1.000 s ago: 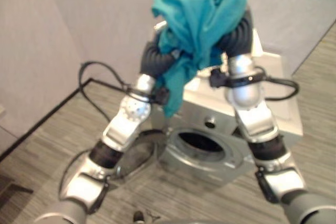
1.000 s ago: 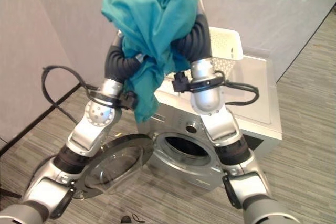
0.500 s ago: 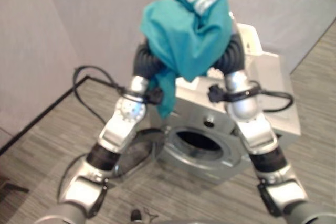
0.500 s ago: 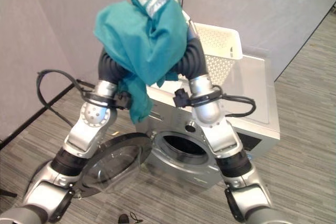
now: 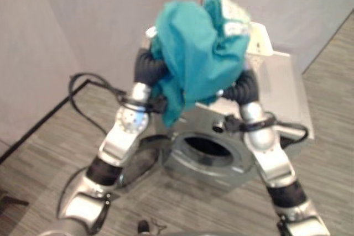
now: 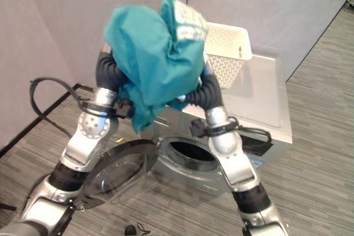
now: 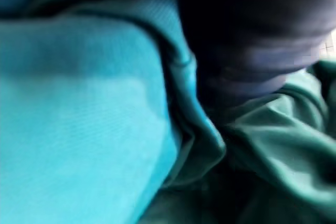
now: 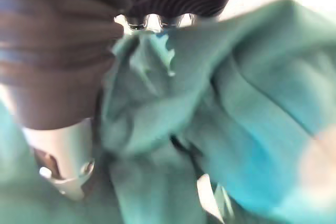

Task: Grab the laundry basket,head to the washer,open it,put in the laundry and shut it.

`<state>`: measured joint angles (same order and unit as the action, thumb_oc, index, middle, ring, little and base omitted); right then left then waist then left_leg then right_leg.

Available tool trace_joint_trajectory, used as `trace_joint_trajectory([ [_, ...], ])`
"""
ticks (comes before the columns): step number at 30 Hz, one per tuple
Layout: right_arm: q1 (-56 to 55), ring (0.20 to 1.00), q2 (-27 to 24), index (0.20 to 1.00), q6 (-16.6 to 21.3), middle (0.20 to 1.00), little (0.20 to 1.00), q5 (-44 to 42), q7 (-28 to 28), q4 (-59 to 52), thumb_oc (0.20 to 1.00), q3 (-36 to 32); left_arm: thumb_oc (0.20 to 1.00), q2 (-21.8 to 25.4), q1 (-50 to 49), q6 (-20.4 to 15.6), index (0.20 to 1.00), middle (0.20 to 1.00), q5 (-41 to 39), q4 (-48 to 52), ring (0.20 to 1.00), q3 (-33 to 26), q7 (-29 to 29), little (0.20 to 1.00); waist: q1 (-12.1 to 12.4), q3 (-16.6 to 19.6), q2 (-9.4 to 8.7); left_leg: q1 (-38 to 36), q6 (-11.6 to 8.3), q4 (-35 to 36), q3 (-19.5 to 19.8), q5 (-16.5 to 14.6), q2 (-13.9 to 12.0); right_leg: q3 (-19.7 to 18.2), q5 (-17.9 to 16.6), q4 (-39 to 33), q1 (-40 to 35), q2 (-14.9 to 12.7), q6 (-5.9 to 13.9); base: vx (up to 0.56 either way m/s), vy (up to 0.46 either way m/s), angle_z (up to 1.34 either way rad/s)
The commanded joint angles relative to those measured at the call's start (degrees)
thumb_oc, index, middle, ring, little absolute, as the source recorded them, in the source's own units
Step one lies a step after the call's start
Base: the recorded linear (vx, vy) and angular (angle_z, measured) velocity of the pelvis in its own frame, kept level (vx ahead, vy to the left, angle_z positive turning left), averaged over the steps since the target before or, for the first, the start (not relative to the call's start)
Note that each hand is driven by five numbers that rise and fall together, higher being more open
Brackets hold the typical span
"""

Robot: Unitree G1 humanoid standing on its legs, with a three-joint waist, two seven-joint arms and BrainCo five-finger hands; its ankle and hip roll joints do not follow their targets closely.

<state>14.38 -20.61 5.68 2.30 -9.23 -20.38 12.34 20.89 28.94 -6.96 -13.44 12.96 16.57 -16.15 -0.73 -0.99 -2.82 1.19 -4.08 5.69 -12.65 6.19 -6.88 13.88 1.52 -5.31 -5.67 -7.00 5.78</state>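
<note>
A bundle of teal laundry (image 6: 152, 53), with a white-patterned piece (image 6: 188, 17) on top, hangs in the air above the washer (image 6: 260, 98). Both arms reach up into it. My left hand (image 6: 108, 73) and right hand (image 6: 207, 95) show as dark ribbed covers under the cloth. The left wrist view has teal cloth (image 7: 79, 119) pressed close against the cover. The washer's round door (image 6: 119, 169) stands swung open to the left, and the dark drum opening (image 6: 191, 156) lies below the bundle. A white perforated laundry basket (image 6: 227, 40) sits on the washer's top at the back.
Grey walls stand behind the washer and along the left side. Striped grey floor lies in front and to the right of it. A small dark object (image 6: 133, 229) lies on the floor near the open door.
The right arm has come down a little, towards the washer. The patterned piece has shifted to the bundle's right side.
</note>
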Motion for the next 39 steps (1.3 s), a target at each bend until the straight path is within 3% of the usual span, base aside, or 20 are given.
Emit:
trace_joint_trajectory([
  [1, 0.1, 1.000, -1.5, 1.000, 2.0, 1.000, 1.000, 1.0, 0.1, -5.0, 1.000, -6.8, 0.200, 1.5, 4.3, -3.3, 0.200, 0.200, 1.0, 0.7, 0.200, -3.2, -0.1, 0.200, -0.7, 0.2, 0.54, -1.6, 2.79, -0.7, 2.0, -3.7, -1.6, 3.1, 2.7, 0.7, -1.3, 1.0, -0.18, 0.01, 0.003, -0.13],
  [9, -10.9, 1.000, -3.3, 1.000, 1.1, 1.000, 1.000, 5.9, -0.3, 1.9, 1.000, -10.6, 0.200, 2.2, -2.8, -6.2, 0.200, 0.200, -2.8, 5.6, 0.200, -7.3, 1.5, 0.200, -1.2, 0.0, 1.06, -2.4, 3.00, -0.8, 1.4, -4.5, -1.4, 2.5, 2.7, 0.6, -1.5, 0.8, -0.04, 0.02, -0.005, -0.09],
  [22, -17.5, 1.000, -1.4, 1.000, 0.0, 1.000, 1.000, 4.7, 0.8, 5.3, 1.000, -12.7, 0.200, 4.4, -22.4, -5.2, 0.200, 0.200, -7.6, 10.9, 0.200, -12.3, 6.5, 0.200, 1.2, -0.7, 0.82, -1.1, 3.30, -0.9, 3.0, -4.6, -0.8, 4.3, 2.7, 0.4, -1.4, 0.6, -0.25, 0.00, -0.005, 0.03],
  [31, -16.9, 1.000, -0.3, 1.000, -0.2, 1.000, 1.000, 5.0, -0.6, 8.3, 1.000, -10.9, 0.200, 3.7, -24.8, -5.1, 0.200, 0.200, -9.2, 10.6, 0.200, -11.5, 6.8, 0.200, 2.0, -1.2, 1.31, -0.8, 3.28, -0.9, 3.7, -4.4, -0.5, 5.2, 3.0, 0.4, -1.8, 0.4, -0.47, -0.02, -0.019, 0.08],
  [39, -21.5, 1.000, 0.0, 1.000, -1.4, 1.000, 1.000, 7.9, -4.3, 18.7, 1.000, -10.7, 0.200, 2.6, -27.4, -5.0, 0.200, 0.200, -15.9, 9.7, 0.200, -8.3, 8.8, 0.200, 1.0, -2.2, 3.23, -1.0, 3.22, -1.1, 3.2, -4.5, -0.4, 5.5, 3.1, 0.6, -2.0, 0.0, -0.34, -0.01, -0.005, 0.01],
])
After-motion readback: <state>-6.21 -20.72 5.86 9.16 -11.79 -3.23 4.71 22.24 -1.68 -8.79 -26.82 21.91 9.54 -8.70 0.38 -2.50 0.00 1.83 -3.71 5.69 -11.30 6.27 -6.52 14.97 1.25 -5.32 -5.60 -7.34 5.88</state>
